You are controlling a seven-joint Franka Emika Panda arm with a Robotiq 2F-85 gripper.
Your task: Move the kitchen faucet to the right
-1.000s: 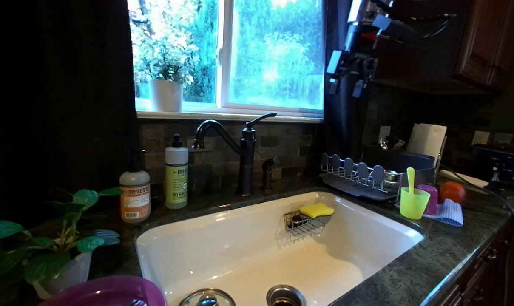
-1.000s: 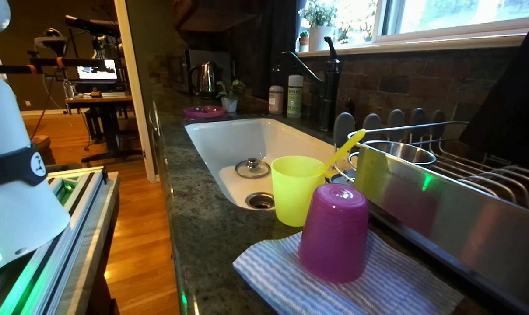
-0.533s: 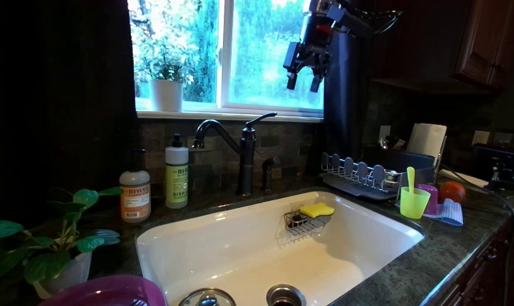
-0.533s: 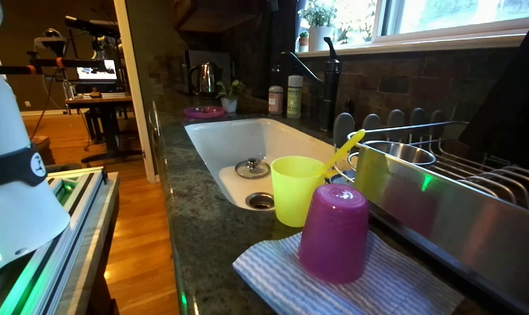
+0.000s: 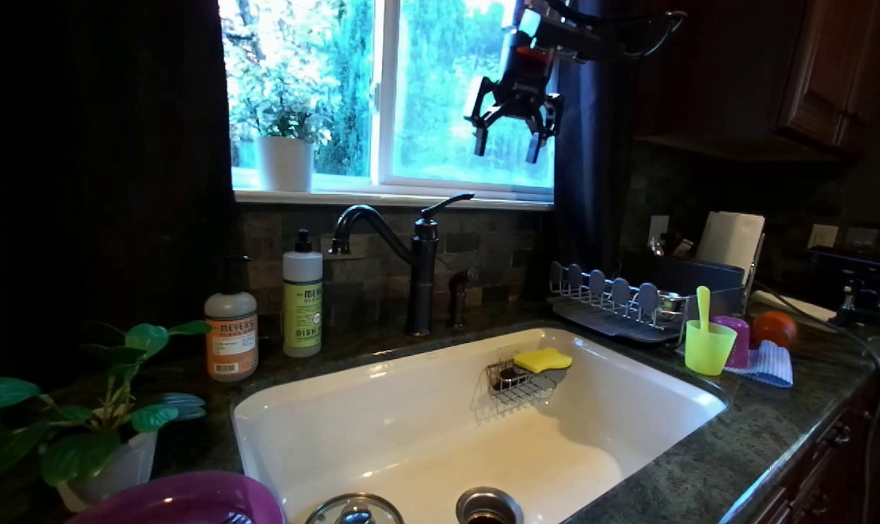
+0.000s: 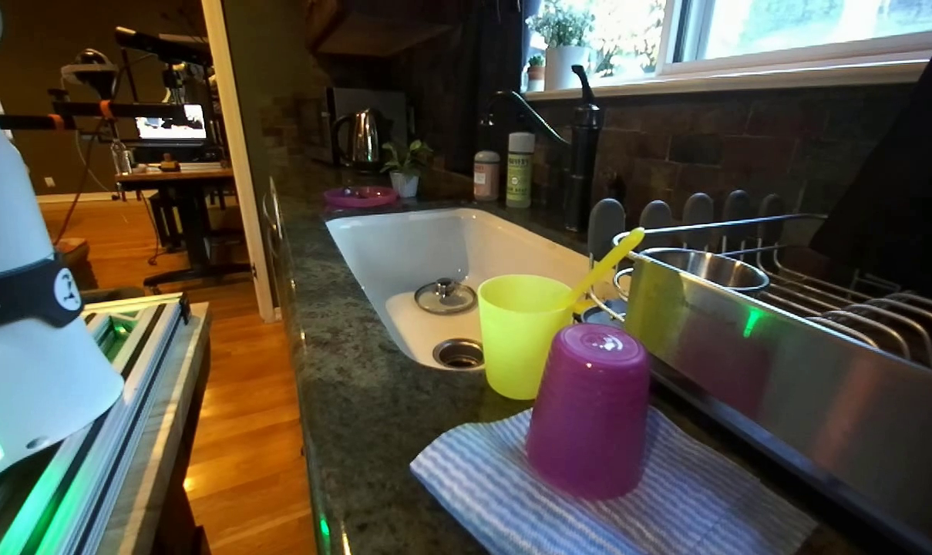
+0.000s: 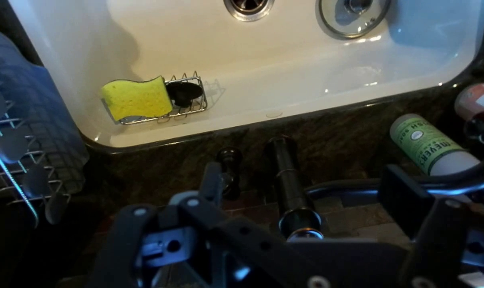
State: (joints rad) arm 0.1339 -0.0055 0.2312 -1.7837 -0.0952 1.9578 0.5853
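The dark kitchen faucet stands behind the sink with its spout swung to the left and its lever pointing up to the right; it shows in both exterior views [image 5: 422, 284] [image 6: 583, 166]. My gripper [image 5: 506, 151] is open and empty, above and slightly right of the faucet, in front of the window. In the wrist view the faucet stem [image 7: 292, 186] shows between the spread fingers of the gripper [image 7: 308, 182], below them and apart. The spout runs to the right there, partly hidden behind a finger. The lever is mostly hidden by the gripper body.
The green-labelled soap bottle [image 5: 303, 306] and an orange-labelled bottle [image 5: 231, 338] stand left of the faucet. A side sprayer [image 5: 460, 295] stands just right of its base. A dish rack [image 5: 614, 298] is at the right. A potted plant [image 5: 285, 160] stands on the windowsill.
My gripper has moved left in an exterior view, from in front of the curtain to in front of the window. Its fingers show wider apart now. The faucet has not moved.
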